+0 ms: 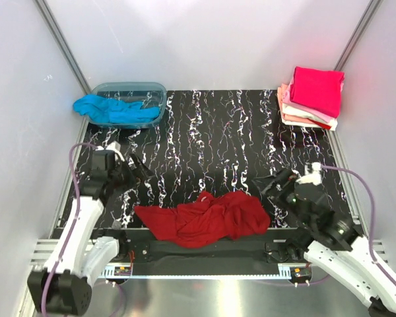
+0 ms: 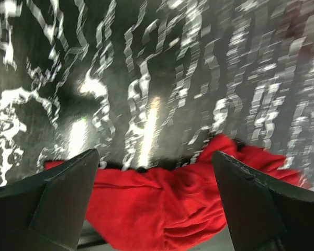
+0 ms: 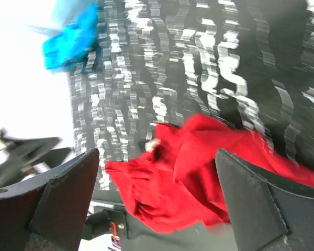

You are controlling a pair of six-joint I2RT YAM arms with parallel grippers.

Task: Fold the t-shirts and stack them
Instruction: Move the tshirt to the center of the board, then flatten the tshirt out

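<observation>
A dark red t-shirt (image 1: pixel 204 219) lies crumpled at the near edge of the black marbled table (image 1: pixel 211 139), between the two arms. My left gripper (image 1: pixel 140 168) hangs open up and to the left of it, with nothing between its fingers. The left wrist view looks down past the open left gripper (image 2: pixel 154 178) onto the red t-shirt (image 2: pixel 162 204) below. My right gripper (image 1: pixel 269 187) is open to the right of the cloth. In the right wrist view the red t-shirt (image 3: pixel 199 172) shows a small white tag (image 3: pixel 153 145). A turquoise t-shirt (image 1: pixel 112 109) hangs over the tub (image 1: pixel 150 90).
A folded stack of t-shirts (image 1: pixel 311 98), magenta on top of pink, peach and white, sits at the far right corner. The translucent blue-grey tub stands at the far left. White walls close in the table on three sides.
</observation>
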